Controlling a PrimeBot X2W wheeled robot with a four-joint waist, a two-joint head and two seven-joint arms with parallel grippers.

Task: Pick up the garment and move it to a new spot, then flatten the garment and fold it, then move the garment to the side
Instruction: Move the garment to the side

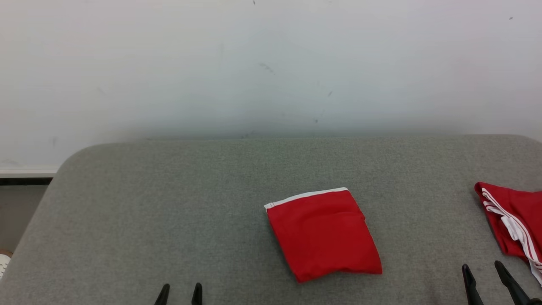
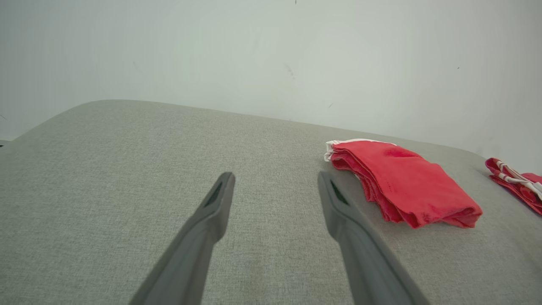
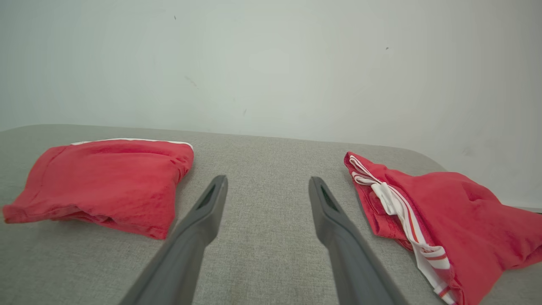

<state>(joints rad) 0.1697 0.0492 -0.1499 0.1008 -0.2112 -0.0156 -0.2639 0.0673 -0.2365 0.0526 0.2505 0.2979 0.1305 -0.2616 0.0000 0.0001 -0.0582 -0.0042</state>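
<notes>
Folded red garment lies in the middle of the grey surface.
Folding looks done; moving it aside is the step left. Left gripper and right gripper, both wide open and empty, stand apart from it; one must reach and pinch all layers.

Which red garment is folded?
The middle red garment, a neat rectangle with one white edge; the striped red garment on the right lies rumpled.

We've got a plain white wall with a few dark scuffs, and in front of it a grey fabric-covered surface with rounded corners. Off its left edge there's a white skirting strip and beige floor. Soft, even light.
</notes>
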